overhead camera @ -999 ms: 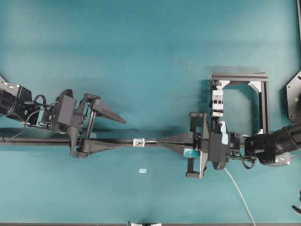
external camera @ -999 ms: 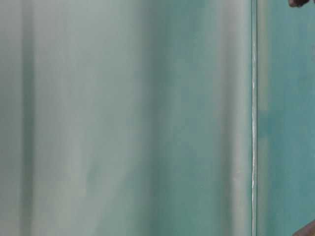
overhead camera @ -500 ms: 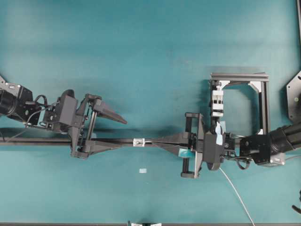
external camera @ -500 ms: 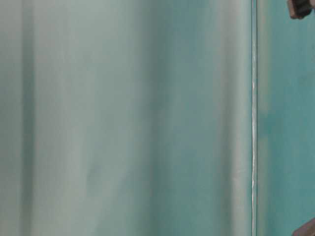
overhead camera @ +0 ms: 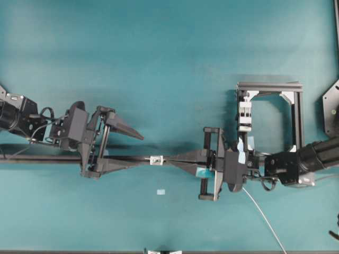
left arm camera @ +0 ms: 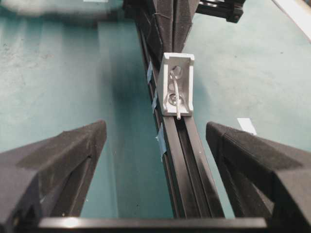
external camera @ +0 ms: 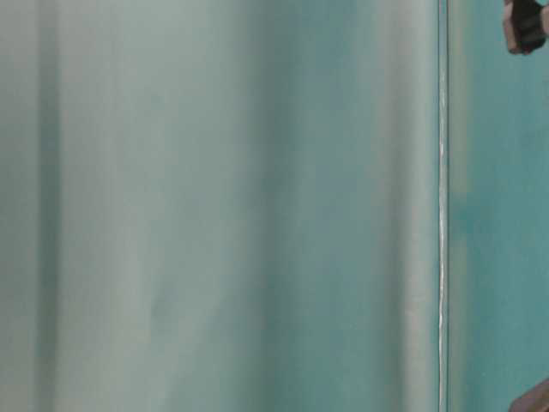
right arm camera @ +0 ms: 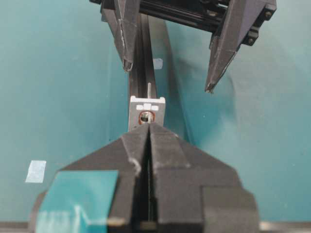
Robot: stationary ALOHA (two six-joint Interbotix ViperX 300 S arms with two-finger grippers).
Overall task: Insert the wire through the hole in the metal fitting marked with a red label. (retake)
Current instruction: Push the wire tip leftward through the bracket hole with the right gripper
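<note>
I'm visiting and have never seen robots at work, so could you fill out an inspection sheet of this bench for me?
Surface: teal mat.
Job's things: metal fitting on a black rail; the wire curves out of its hole toward the left camera.
Clutter: black frame with a white clamp; small pale tape scrap.
Grippers: left gripper open, astride the rail; right gripper shut, tips at the fitting.
Cables: pale strand trailing behind the right gripper.
Surroundings: table-level view shows mostly blurred teal.
</note>
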